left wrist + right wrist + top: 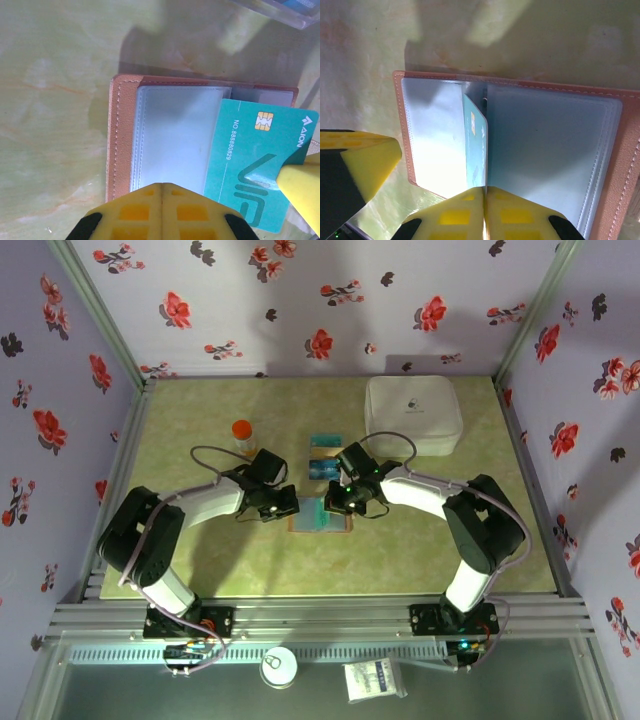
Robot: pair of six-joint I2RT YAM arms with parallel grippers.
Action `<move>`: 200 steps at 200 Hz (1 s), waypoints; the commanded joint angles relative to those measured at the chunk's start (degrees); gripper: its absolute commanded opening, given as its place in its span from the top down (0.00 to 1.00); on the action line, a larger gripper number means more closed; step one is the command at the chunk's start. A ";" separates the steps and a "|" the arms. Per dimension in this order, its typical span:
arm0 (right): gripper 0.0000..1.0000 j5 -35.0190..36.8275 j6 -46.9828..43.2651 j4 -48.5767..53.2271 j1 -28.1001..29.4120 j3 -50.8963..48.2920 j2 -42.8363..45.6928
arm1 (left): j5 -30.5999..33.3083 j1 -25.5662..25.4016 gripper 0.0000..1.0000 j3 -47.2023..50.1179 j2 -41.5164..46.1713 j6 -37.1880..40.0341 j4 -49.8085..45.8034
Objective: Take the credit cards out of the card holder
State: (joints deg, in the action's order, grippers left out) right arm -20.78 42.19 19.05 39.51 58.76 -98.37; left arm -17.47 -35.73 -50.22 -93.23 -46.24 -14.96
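The tan card holder (320, 518) lies open on the green table, its clear grey-blue sleeves up (175, 135) (615, 150). A teal credit card (260, 165) with a gold chip stands partly out of the holder's middle, at a steep slant in the right wrist view (476, 145). My right gripper (485, 188) (336, 502) is shut on that card's near edge. My left gripper (162, 184) (290, 506) is shut, with nothing between its fingers, its tips held clear of the holder, by its left edge. Two more credit cards (324, 455) lie flat just beyond the holder.
A big white rounded box (413, 415) sits at the back right. A small orange-capped bottle (243, 436) stands behind the left arm. Floral walls close in the table on three sides. Open green table surface lies in front of the holder.
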 commanded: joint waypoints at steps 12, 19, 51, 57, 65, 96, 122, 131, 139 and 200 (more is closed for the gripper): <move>0.91 3.72 -1.35 4.92 0.57 1.73 2.06 | 1.60 0.61 0.98 0.64 0.52 1.60 -1.39; 0.91 4.02 -1.47 5.33 0.65 1.86 2.21 | 1.59 0.74 0.98 0.80 0.22 1.70 -1.30; 0.91 4.56 -1.54 6.27 0.79 2.16 2.81 | 0.98 0.74 0.98 1.38 -1.53 1.61 -0.34; 0.91 4.65 -1.59 6.29 0.82 2.26 2.91 | 0.79 0.73 0.98 1.47 -1.80 1.53 -0.11; 0.91 4.65 -1.56 6.55 0.91 2.38 3.01 | 0.61 0.72 0.98 1.63 -2.00 1.42 0.18; 0.91 5.48 -1.80 7.74 1.01 2.72 3.44 | -0.42 0.74 0.98 1.94 -2.28 1.05 1.31; 0.91 6.16 -2.07 8.84 1.01 3.18 3.70 | -1.04 0.74 0.98 2.05 -1.14 0.57 1.95; 0.92 6.56 -2.17 9.40 1.01 3.35 3.79 | -1.28 0.67 0.98 1.96 -0.92 0.48 2.20; 0.91 7.00 -2.29 9.74 1.05 3.39 3.85 | -1.54 0.61 0.98 1.81 -0.74 0.44 2.30; 0.91 6.74 -2.47 9.92 1.19 4.33 1.23 | -2.72 0.24 0.98 1.24 -0.81 0.01 2.91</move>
State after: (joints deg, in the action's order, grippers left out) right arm -15.11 40.49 27.81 40.18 61.60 -96.40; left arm -18.68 -35.35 -48.62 -94.80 -46.13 -12.62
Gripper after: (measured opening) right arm 0.086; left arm 0.038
